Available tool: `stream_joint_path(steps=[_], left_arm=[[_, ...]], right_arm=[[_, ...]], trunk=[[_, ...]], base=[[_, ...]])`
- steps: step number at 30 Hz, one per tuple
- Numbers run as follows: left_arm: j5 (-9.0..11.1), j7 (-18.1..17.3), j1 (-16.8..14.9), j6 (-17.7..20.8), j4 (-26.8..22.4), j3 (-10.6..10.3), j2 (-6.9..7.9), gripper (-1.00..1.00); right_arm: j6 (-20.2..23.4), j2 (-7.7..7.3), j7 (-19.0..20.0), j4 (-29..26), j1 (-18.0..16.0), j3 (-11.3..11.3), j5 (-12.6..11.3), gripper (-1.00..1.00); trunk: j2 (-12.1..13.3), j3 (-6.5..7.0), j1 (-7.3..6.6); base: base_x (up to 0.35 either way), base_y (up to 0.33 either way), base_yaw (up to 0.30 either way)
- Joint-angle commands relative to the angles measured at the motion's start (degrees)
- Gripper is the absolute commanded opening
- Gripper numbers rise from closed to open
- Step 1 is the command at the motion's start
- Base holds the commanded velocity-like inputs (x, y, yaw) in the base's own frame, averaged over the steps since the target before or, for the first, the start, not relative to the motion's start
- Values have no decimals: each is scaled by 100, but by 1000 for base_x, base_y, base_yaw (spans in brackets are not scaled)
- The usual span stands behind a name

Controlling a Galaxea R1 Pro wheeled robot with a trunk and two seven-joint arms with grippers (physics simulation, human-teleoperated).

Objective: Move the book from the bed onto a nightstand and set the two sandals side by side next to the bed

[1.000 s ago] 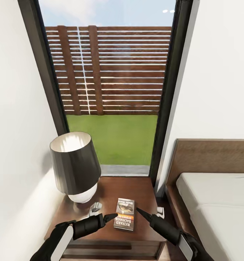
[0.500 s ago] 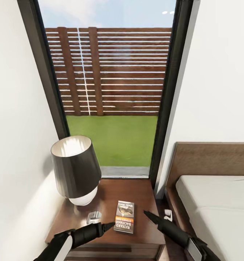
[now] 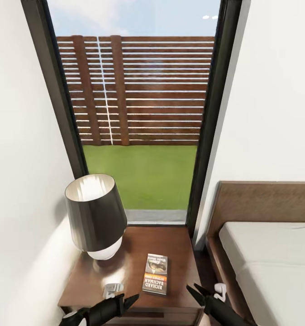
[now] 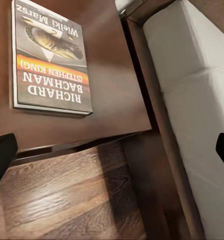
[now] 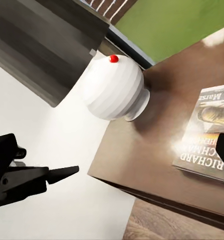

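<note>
Now | book (image 3: 155, 273) flat on nightstand tabletop (image 3: 175, 244), beside lamp (image 3: 95, 215), touching neither pincer | left pincer (image 3: 125, 302) near tabletop's front edge, tips apart, empty | right pincer (image 3: 198, 290) at front right corner, tips apart, empty | bed (image 3: 270, 258) right of nightstand

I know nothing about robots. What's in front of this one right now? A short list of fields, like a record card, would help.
Place: bedside corner by a tall window
Book: book lying flat on the nightstand, touched by neither tool
Lamp: lamp with a dark shade on the same nightstand
Bed: bed to the nightstand's right, mattress bare where visible
Left tool: left tool open, holding nothing
Right tool: right tool open, holding nothing
</note>
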Motion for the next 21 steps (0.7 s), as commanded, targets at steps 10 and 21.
stream_joint_path(steps=[10, 21], left_arm=[[-458, 6, -2, -402, 627, -25, 6, 100], [-484, 11, -2, -1277, 1699, -18, 6, 100]], right_arm=[[-596, -20, 11, 655, -4, -30, 29, 100], [-1552, -122, 10, 1123, -3, -30, 18, 100]], trunk=[[400, 175, -221], [841, 372, -462]], base=[[0, 0, 0], [0, 0, 0]])
